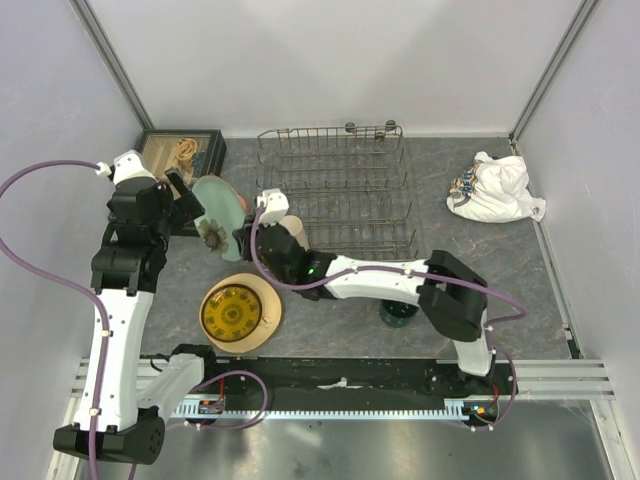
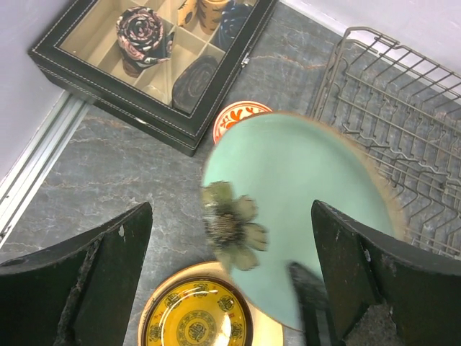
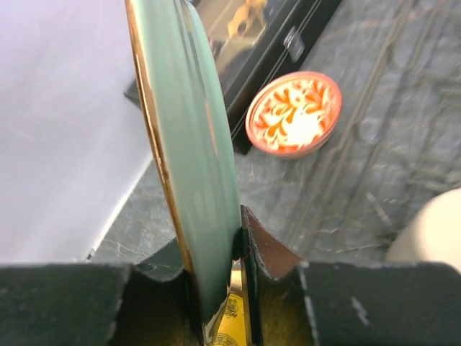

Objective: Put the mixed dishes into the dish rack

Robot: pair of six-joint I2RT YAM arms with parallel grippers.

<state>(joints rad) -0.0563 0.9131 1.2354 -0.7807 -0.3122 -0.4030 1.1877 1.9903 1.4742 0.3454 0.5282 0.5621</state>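
Observation:
My right gripper is shut on the lower rim of the pale green flowered plate and holds it on edge above the table, left of the dish rack. Above the plate, my left gripper is open and holds nothing. The yellow plate lies on the tan plate. A small red-orange bowl sits by the box. The beige cup stands in the rack. The dark green mug is under my right arm.
A dark glass-topped display box fills the back left corner against the wall. A white cloth bundle lies at the back right. White walls close in the table on three sides.

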